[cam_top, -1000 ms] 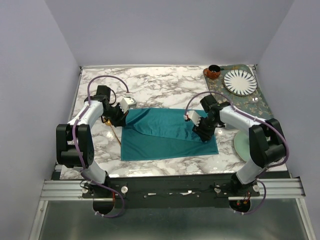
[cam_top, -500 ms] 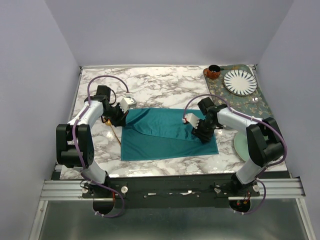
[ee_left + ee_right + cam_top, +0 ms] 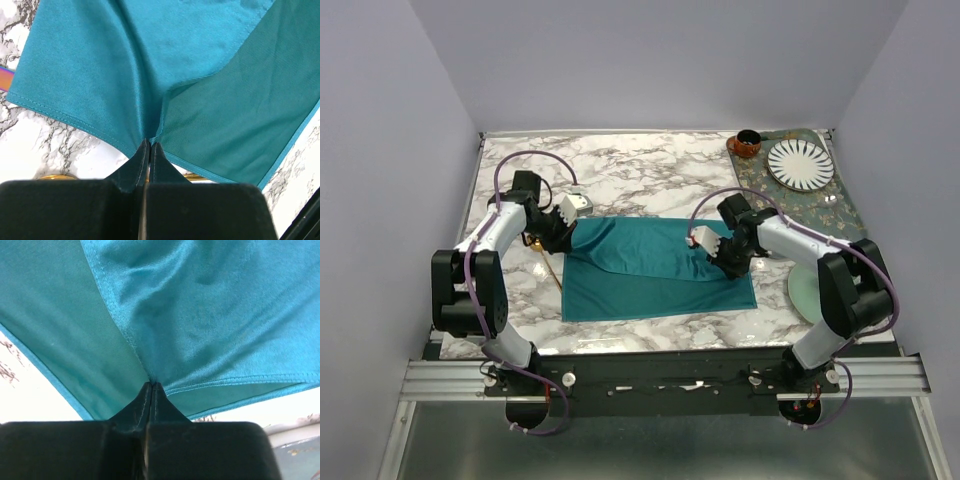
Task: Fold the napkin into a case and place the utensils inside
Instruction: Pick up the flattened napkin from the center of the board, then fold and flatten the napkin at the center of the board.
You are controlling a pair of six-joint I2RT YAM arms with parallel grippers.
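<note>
The teal napkin (image 3: 655, 268) lies on the marble table, its far half lifted and partly folded toward the near side. My left gripper (image 3: 149, 145) is shut on the napkin's (image 3: 130, 70) left far edge, the cloth puckering at the fingertips. My right gripper (image 3: 151, 386) is shut on the napkin's (image 3: 210, 315) right far edge. In the top view the left gripper (image 3: 563, 238) and right gripper (image 3: 724, 262) hold the fold at either end. A gold utensil (image 3: 548, 262) pokes out left of the napkin; a purple-rainbow utensil tip (image 3: 5, 79) shows at the left wrist view's edge.
A dark patterned mat (image 3: 840, 215) at the back right carries a striped plate (image 3: 800, 164) and a small brown cup (image 3: 746, 143). A pale green saucer (image 3: 802, 292) lies right of the napkin, partly under my right arm.
The right gripper has closed on the napkin's right edge and shifted slightly toward the far side. The left arm has stayed put, still gripping the cloth.
</note>
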